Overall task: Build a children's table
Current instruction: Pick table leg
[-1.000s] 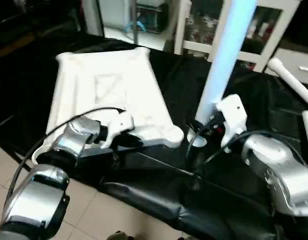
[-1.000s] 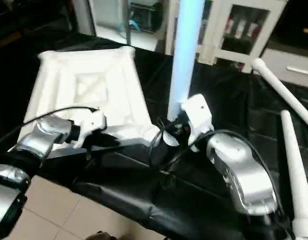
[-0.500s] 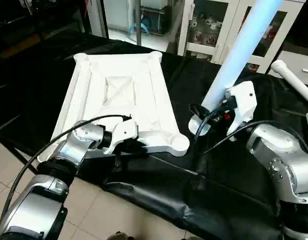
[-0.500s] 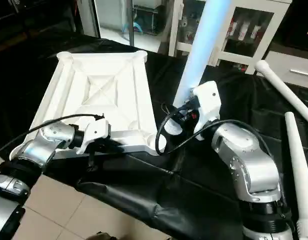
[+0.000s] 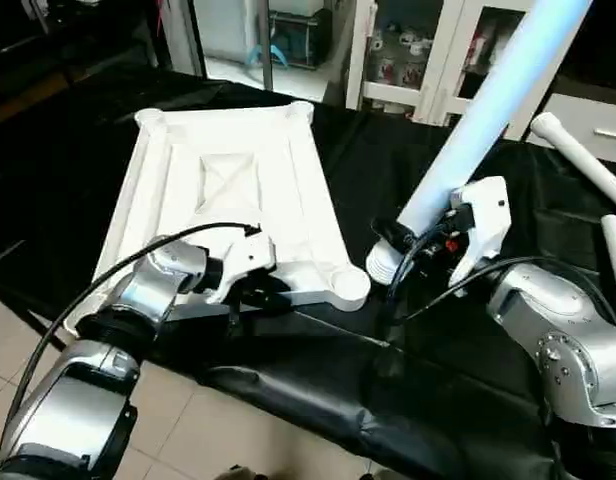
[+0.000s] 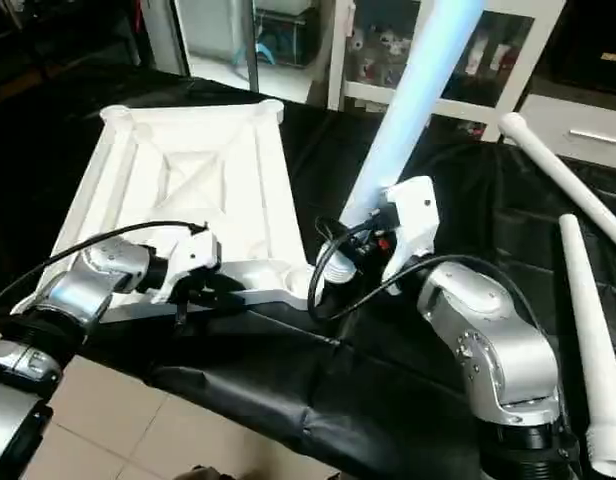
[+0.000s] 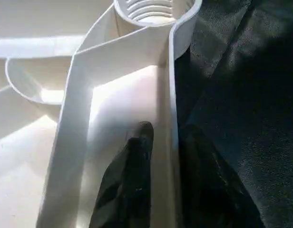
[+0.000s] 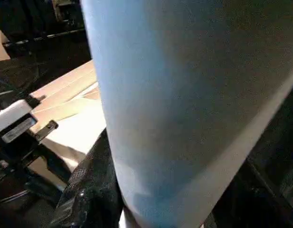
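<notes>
Lighting: indoor, moderately bright, from overhead. White tabletop overexposed, its ribs washed out; raised leg takes a pale blue cast. Black table cover shows soft sheen on its folds. Left wrist view: hard glare on plastic, dark fingers blurred. Right wrist view: leg surface close and unfocused, shaded on one side.

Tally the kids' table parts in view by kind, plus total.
Tabletop: 1
Legs: 3, one held by the right end effector as held leg, two lying on the black cover: far leg, near leg
Total: 4
</notes>
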Available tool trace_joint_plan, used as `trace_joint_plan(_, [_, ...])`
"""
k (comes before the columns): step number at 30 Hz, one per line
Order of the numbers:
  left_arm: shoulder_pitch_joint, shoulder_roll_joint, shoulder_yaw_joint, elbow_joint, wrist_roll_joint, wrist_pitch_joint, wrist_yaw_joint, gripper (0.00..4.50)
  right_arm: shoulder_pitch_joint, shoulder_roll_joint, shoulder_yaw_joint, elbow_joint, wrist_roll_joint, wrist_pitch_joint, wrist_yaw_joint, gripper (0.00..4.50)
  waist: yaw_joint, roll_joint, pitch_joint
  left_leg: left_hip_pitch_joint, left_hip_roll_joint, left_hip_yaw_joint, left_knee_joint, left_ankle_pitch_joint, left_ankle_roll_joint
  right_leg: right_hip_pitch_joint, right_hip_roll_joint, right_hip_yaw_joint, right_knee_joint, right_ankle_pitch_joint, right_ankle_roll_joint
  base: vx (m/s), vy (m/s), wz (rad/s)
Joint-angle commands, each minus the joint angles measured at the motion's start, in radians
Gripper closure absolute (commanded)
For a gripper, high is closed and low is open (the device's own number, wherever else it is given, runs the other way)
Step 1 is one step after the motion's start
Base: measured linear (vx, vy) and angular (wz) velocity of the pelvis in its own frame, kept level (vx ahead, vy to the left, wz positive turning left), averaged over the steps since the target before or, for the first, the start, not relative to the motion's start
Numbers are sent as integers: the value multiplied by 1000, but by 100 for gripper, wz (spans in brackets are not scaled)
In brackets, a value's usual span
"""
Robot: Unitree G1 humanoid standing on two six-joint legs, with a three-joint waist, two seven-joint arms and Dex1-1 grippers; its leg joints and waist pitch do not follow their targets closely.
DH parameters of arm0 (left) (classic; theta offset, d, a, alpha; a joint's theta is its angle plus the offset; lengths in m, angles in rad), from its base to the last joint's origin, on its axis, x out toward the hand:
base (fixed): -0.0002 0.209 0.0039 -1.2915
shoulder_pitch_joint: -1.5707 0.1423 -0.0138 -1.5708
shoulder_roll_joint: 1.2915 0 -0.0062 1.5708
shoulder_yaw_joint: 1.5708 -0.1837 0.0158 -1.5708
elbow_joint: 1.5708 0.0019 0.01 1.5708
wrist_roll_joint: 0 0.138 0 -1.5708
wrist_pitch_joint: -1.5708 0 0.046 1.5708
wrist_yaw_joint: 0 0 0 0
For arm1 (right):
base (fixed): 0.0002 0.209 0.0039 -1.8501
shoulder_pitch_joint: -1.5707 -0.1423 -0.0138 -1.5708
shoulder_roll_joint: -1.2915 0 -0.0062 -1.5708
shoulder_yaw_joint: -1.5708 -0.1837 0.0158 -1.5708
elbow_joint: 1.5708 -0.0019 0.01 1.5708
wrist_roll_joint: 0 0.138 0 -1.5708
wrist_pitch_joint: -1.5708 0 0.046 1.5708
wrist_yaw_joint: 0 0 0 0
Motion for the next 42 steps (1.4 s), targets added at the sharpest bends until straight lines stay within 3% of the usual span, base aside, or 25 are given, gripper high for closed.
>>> trace_joint_plan(1, [-6, 6, 1, 22, -1, 14, -2, 382, -28, 0, -15, -32, 26, 20, 6, 264, 1, -2, -68, 22, 92, -56, -98, -180, -33, 40, -80, 51, -64, -180, -244, 0, 0, 0])
trace_joint_plan(3, [-3, 3, 2, 32, -2, 12, 3, 395, -40, -6, 0, -24, 28, 24, 23, 264, -2, 0, -67, 24, 92, -55, -99, -180, -30, 36, -77, 51, -66, -183, -244, 0, 0, 0])
trace_joint_plan(5, [9, -6, 0, 40, 8, 6, 19, 409, -83, -14, 66, 43, -12, 40, 25, 264, -7, 0, -66, 24, 91, -55, -99, -188, -34, 36, -76, 50, -67, -190, -245, 0, 0, 0])
trace_joint_plan(9, [11, -9, 2, 40, 9, 11, 24, 436, -95, -15, 83, 63, -30, 43, 18, 264, -6, 0, -67, 24, 92, -56, -99, -193, -44, 37, -79, 52, -69, -212, -237, 0, 0, 0])
trace_joint_plan(10, [19, -18, 9, 27, -3, 28, 20, 444, -112, -8, 90, 95, -44, 41, 4, 264, -7, -13, -68, 23, 92, -54, -99, -183, -38, 39, -78, 52, -68, -201, -238, 0, 0, 0])
trace_joint_plan(12, [31, -26, 9, 9, -9, 36, 21, 444, -129, 2, 95, 126, -52, 41, -7, 264, -7, -8, -68, 19, 92, -56, -97, -159, -32, 39, -83, 52, -64, -189, -248, 0, 0, 0])
trace_joint_plan(13, [42, -31, 4, -9, -12, 38, 16, 444, -143, 9, 98, 149, -57, 43, -15, 264, -7, -14, -69, 22, 92, -52, -96, -152, -27, 36, -79, 51, -65, -183, -247, 0, 0, 0])
trace_joint_plan(16, [67, -33, -12, -42, -9, 12, 7, 444, -161, 14, 113, 178, -42, 68, 0, 264, -5, -9, -70, 21, 92, -52, -94, -136, -14, 38, -81, 52, -63, -171, -248, 0, 0, 0])
trace_joint_plan(17, [70, -31, -16, -49, -7, 6, 3, 444, -163, 10, 122, 183, -40, 75, 10, 264, -3, -14, -70, 20, 94, -52, -94, -122, -6, 39, -80, 52, -60, -156, -249, 0, 0, 0])
trace_joint_plan(20, [75, -26, -23, -69, -5, -18, -11, 449, -175, 4, 139, 203, -29, 110, 26, 264, -4, -11, -70, 21, 93, -51, -94, -108, 2, 39, -78, 51, -58, -136, -254, 0, 0, 0])
trace_joint_plan(26, [97, -3, -33, -119, 20, -22, -8, 450, -206, 10, 149, 243, -30, 136, 43, 264, -4, -16, -69, 21, 95, -50, -94, -115, -8, 38, -81, 52, -59, -161, -251, 0, 0, 0])
trace_joint_plan(38, [100, 4, -24, -127, 21, -31, 10, 450, -214, 24, 153, 238, -37, 95, 49, 264, -4, -13, -69, 22, 93, -50, -95, -120, -16, 37, -80, 52, -59, -164, -245, 0, 0, 0])
trace_joint_plan(42, [94, 4, -25, -123, 26, -45, 16, 450, -221, 29, 174, 298, -61, 66, 55, 264, -6, -9, -69, 23, 92, -50, -96, -139, -31, 36, -80, 52, -61, -171, -247, 0, 0, 0])
